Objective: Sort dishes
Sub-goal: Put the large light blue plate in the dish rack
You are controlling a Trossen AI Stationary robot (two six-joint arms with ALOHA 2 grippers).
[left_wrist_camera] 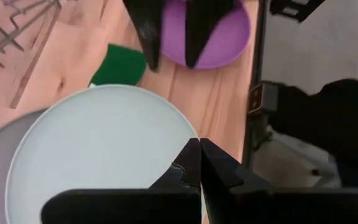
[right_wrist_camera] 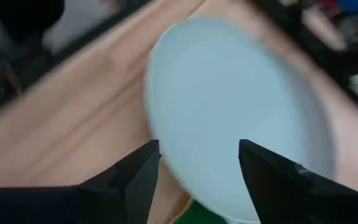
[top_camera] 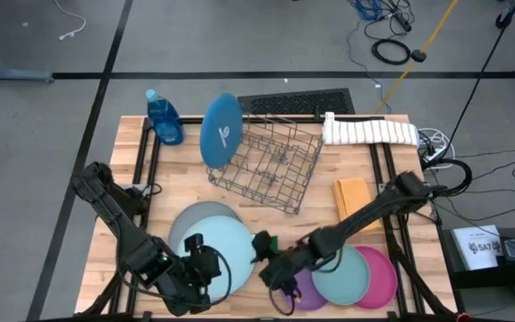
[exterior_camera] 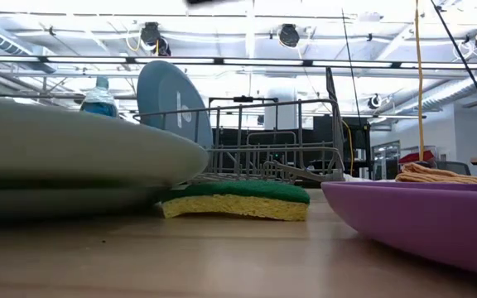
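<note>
The left tool (left_wrist_camera: 199, 149), fingers closed together, hovered well above the pale-blue plate (top_camera: 217, 255) (light, stiff, slippery); a rim pinch seemed best. The right tool (right_wrist_camera: 197, 155) hung open beside it, left of the purple plate (left_wrist_camera: 213, 34).

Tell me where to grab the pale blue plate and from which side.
Take the pale-blue plate by its rim on the near table-edge side. It lies flat atop a grey plate, so only the thin edge offers a pinch; the green sponge crowds the right.

sponge (top_camera: 269, 242) between the plates
</note>
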